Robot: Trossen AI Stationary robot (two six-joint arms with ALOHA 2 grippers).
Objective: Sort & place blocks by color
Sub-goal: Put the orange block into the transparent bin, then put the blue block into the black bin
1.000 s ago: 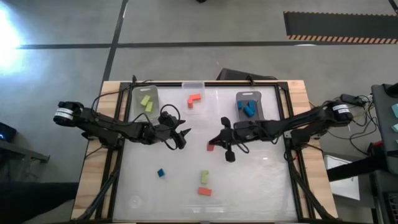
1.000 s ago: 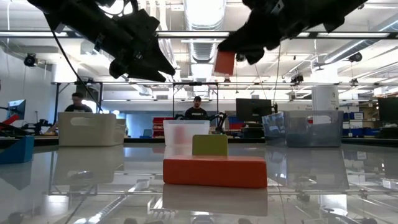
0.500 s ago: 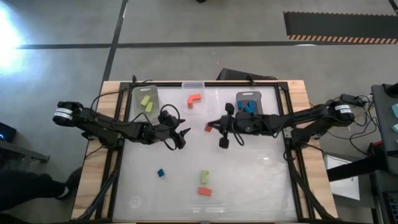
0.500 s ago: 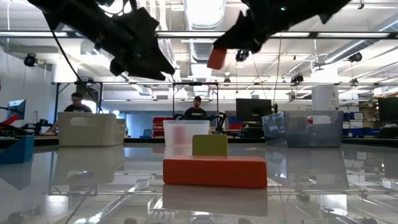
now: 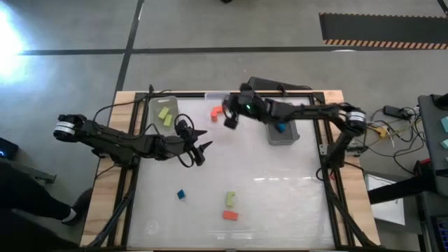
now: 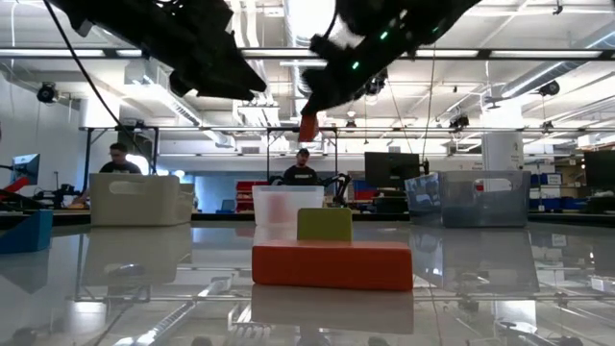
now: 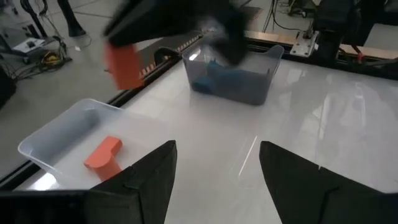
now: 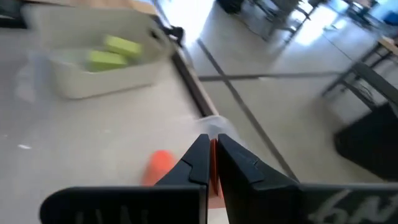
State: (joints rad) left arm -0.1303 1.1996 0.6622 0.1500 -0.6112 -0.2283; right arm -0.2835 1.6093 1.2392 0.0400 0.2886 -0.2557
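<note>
Between your right gripper's (image 5: 229, 119) fingers (image 8: 198, 163) sits a small orange-red block (image 5: 229, 120), pinched tight and carried high above the counter (image 5: 280, 189). That height lets it pass over the bin walls, which in my judgement is why you hold it there. Just beside it, toward 11 o'clock, lies the clear bin (image 5: 218, 98) with an orange-red L-shaped block (image 5: 219, 110) already in it, so that is likely your drop spot.

At 3 o'clock from the gripper, the grey bin (image 5: 283, 131) holds blue blocks (image 5: 279, 128); at 9 o'clock, the pale bin (image 5: 162, 114) holds lime green blocks (image 5: 165, 116).

Your left gripper (image 5: 201, 150) hovers near the counter's middle with its fingers (image 7: 144, 180) spread apart, holding nothing.

On the counter toward 6 o'clock, a blue block (image 5: 180, 194), a green block (image 5: 230, 199) and an orange-red bar (image 5: 230, 215) wait unsorted.
</note>
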